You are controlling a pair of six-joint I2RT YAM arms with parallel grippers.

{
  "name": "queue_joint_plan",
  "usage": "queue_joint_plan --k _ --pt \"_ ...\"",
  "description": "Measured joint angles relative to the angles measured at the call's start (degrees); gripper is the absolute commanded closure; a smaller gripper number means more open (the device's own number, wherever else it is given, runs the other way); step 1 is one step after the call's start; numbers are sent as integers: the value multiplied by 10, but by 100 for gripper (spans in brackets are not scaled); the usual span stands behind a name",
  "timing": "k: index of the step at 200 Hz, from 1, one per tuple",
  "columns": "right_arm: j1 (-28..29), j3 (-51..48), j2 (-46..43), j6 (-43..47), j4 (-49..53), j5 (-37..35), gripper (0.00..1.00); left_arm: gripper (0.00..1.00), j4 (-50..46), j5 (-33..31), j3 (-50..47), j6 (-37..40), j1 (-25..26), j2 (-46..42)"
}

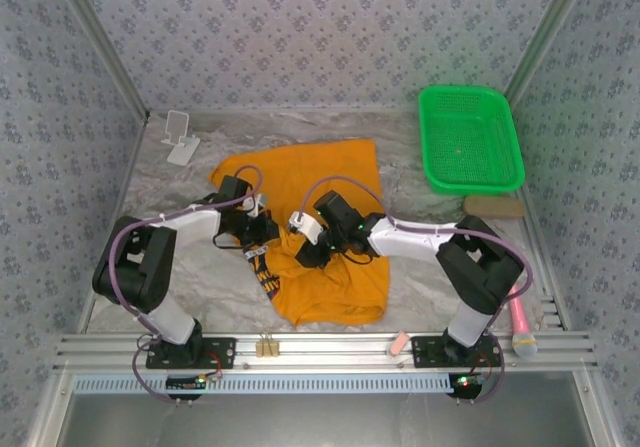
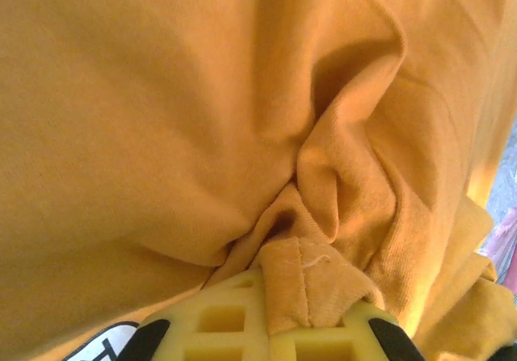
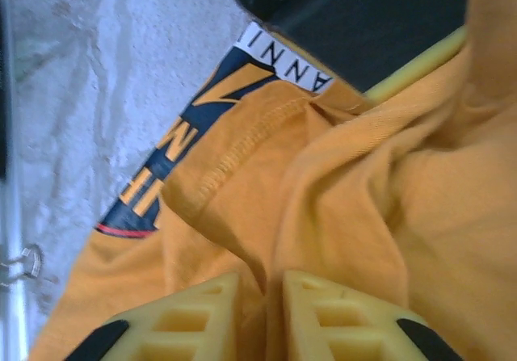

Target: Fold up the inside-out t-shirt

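Observation:
The orange t-shirt (image 1: 330, 177) lies crumpled in the middle of the table, its dark lettered print (image 1: 265, 277) peeking out at the lower left edge. My left gripper (image 1: 262, 235) sits on the shirt's left part. In the left wrist view it (image 2: 299, 296) is shut on a seamed fold of the orange fabric (image 2: 161, 119). My right gripper (image 1: 305, 250) is just to its right. Its yellow fingers (image 3: 202, 312) stand a narrow gap apart with a ridge of the shirt (image 3: 388, 216) lying loose between them, beside the hem and the print (image 3: 161, 175).
A green basket (image 1: 470, 137) stands at the back right, with a brown flat object (image 1: 492, 207) in front of it. A white stand (image 1: 180, 137) is at the back left. A pink-handled tool (image 1: 522, 327) lies by the right arm's base. Clips (image 1: 266, 345) sit on the front rail.

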State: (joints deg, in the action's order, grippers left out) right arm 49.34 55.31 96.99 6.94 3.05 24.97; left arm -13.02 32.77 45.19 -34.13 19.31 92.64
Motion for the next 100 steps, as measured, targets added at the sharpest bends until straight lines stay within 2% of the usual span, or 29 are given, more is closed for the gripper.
queue_joint_plan --k 19,49,69,81,93,100 --pt "14 5 -19 16 21 -50 61 99 -1 4 -9 0 1 0" --pt "45 42 -21 -1 64 -128 61 81 -6 11 -12 -1 1 -5" --pt "66 40 -20 -38 75 -175 63 80 -26 10 -13 3 1 -23" --pt "75 39 -15 -71 84 -206 73 80 -37 8 -13 3 1 -37" --pt "78 37 -4 -103 86 -236 90 80 -45 6 -12 5 1 -46" --pt "77 35 2 -122 86 -247 96 77 -51 6 -11 5 1 -48"
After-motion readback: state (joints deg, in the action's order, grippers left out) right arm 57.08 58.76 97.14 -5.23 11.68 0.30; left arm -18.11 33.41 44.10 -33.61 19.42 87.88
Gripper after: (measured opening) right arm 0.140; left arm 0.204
